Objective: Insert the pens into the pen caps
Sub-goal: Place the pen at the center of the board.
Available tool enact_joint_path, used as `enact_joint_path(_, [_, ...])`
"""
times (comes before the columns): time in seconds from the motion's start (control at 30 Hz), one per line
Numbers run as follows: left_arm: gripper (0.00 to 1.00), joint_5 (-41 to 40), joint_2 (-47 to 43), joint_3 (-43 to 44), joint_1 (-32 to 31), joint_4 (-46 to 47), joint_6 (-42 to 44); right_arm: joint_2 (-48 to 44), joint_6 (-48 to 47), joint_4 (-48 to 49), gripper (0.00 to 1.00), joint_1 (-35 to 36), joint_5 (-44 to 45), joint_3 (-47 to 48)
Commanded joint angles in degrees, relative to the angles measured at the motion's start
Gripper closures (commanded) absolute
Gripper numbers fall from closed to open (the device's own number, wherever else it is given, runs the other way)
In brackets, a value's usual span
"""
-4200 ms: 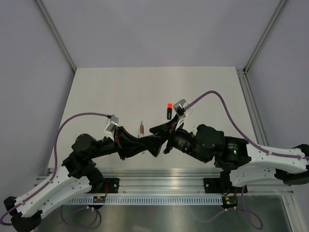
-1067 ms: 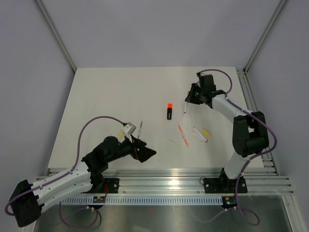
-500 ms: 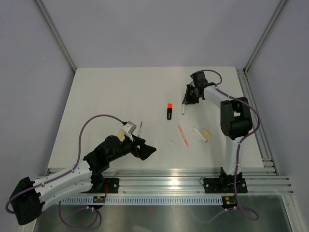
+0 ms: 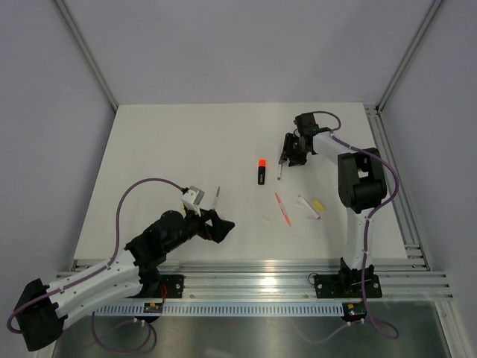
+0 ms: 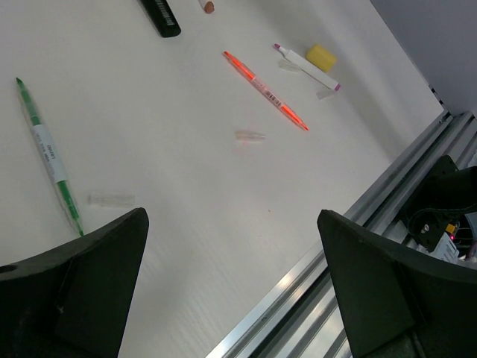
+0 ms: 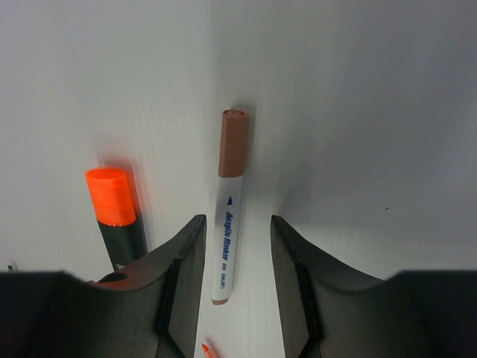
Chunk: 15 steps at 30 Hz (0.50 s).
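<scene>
A white pen with a brownish-maroon cap [image 6: 229, 209] [image 4: 280, 169] lies on the table between the fingers of my right gripper [image 6: 238, 246] [image 4: 285, 159], which is open with a gap on both sides of the pen. Just left of it lies the black highlighter with its orange cap [image 6: 112, 201] [image 4: 261, 172]. My left gripper [image 5: 231, 239] [image 4: 221, 230] hangs open and empty over the near table. Ahead of it lie a green pen [image 5: 48, 153], a clear cap [image 5: 110, 200], an orange-red pen [image 5: 266, 91], a pinkish clear cap [image 5: 250, 136], a white pen [image 5: 305, 67] and a yellow cap [image 5: 321, 57].
The aluminium rail [image 5: 358, 216] runs along the table's near edge, close under my left gripper. Grey walls and frame posts [image 4: 391, 82] bound the white table [image 4: 164, 149] at the back and sides.
My right gripper has opened and let go of the maroon-capped white pen, which now lies on the table. The left arm has drawn back a little toward the left.
</scene>
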Motion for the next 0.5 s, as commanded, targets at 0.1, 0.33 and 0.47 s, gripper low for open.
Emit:
enact_joint_path(0.1, [0.01,-6.3,1.1,2.2,-0.1,1.4,0.4,-6.1,0.3,2.3,0.47,0.1,-1.9,-1.8])
enact_joint_path(0.33, [0.01,-7.3,5.8,6.2,-0.2,-0.2,-2.6,-27.0,4.4,11.9,0.45,1.2,-4.2,-17.4])
enact_joint_path(0.47, [0.03,-10.4,9.4,12.1,-0.1,-3.7,-3.1,-39.9,9.0,21.2,0.45,4.0,-3.8,-30.3])
